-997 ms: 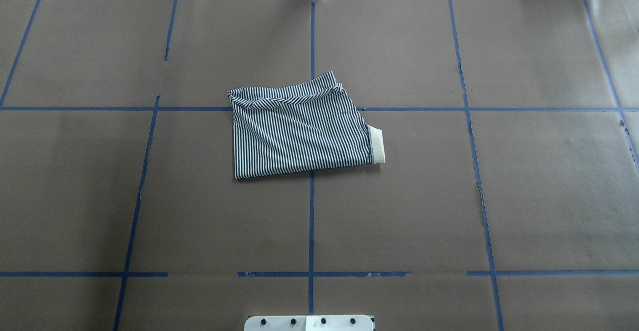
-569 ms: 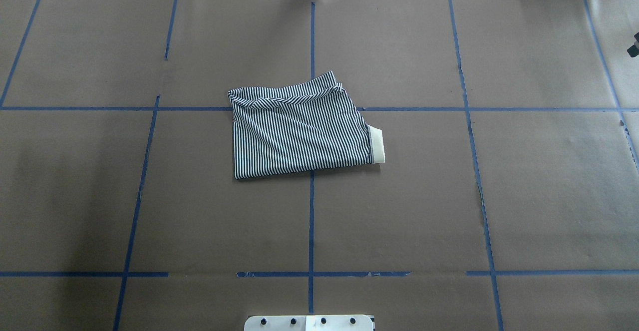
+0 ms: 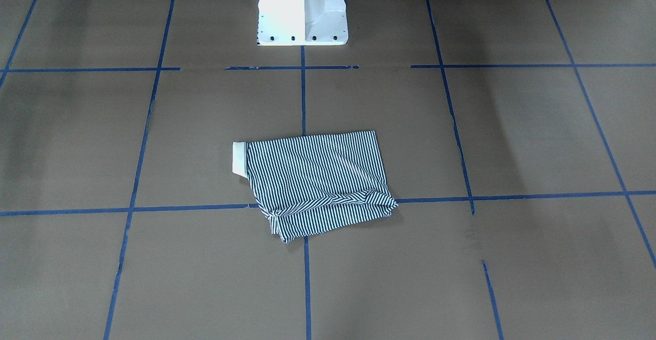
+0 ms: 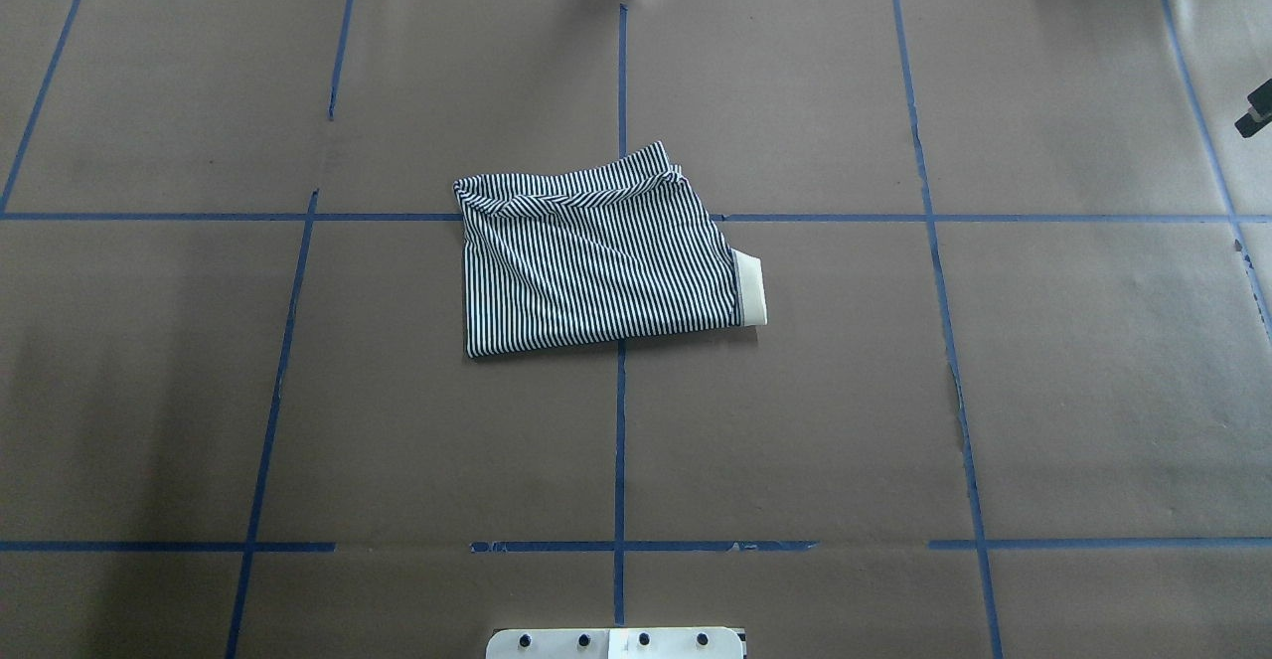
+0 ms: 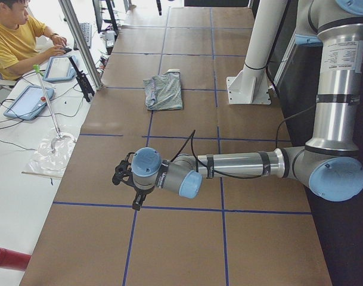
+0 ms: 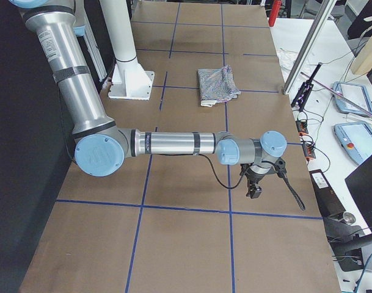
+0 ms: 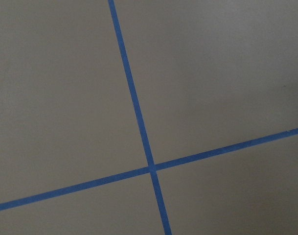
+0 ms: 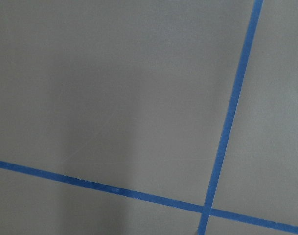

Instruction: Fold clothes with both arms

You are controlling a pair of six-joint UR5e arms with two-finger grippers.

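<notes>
Left arm (image 5: 241, 164): stretched out low over bare table (image 4: 298, 391), well apart from the shirt (image 4: 596, 261).
Left gripper (image 5: 132, 189): appears only in the left side view, so I cannot tell whether its fingers are apart or together.
Shirt: lies at the table's middle, across the centre tape (image 4: 620, 440). It is folded into a compact, rough rectangle, and neither gripper touches it.
Collar (image 4: 752, 288): pokes out at the shirt's right end in the overhead view.
Done: the main folds look finished.
Left: probably only tidying the rumpled flap (image 4: 566, 197) along the far edge, if anything.
Right arm (image 6: 173, 144): likewise out over bare table, far from the shirt.
Right gripper (image 6: 255, 186): shows plainly in the right side view, but I cannot tell its state.
Views: only the side views show the arms whole. The front view shows the flap best. Both wrist cameras see only table and tape.
</notes>
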